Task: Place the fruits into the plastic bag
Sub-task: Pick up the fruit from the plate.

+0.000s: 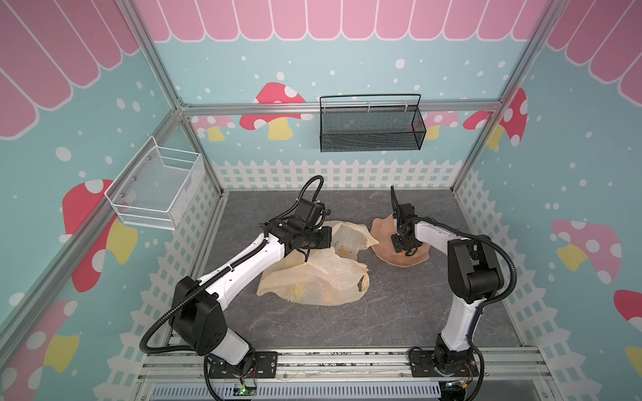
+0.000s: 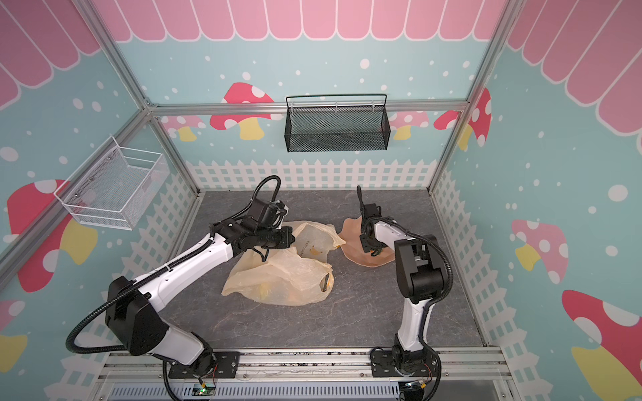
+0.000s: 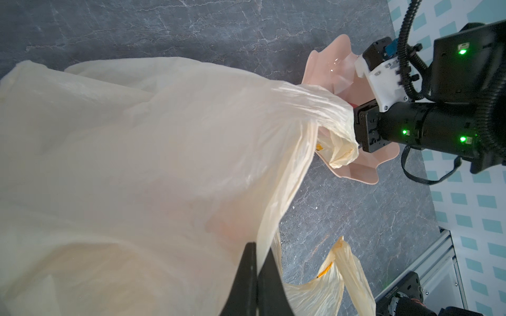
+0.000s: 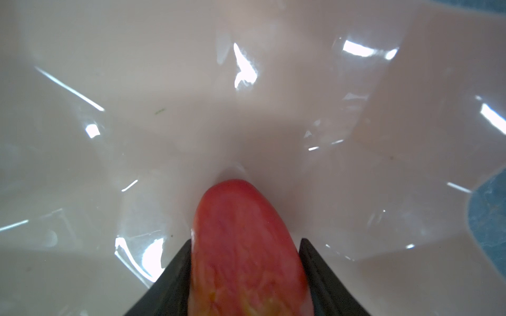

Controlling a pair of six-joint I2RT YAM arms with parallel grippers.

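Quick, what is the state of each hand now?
Left hand: closed, holding the bag.
Right hand: closing on the red fruit, in the bowl.

Crinkly translucent cream-yellow plastic bag [image 1: 312, 274] slumped mid-worktop [image 1: 399, 305], one edge raised and pinched in the left tool [image 3: 258, 254], yellow shapes [image 1: 298, 290] showing through its film, blurred red fruit [image 4: 241, 213] between the closing fingers of the right tool [image 4: 245, 243], tip touching the pink bowl [image 4: 191, 109]
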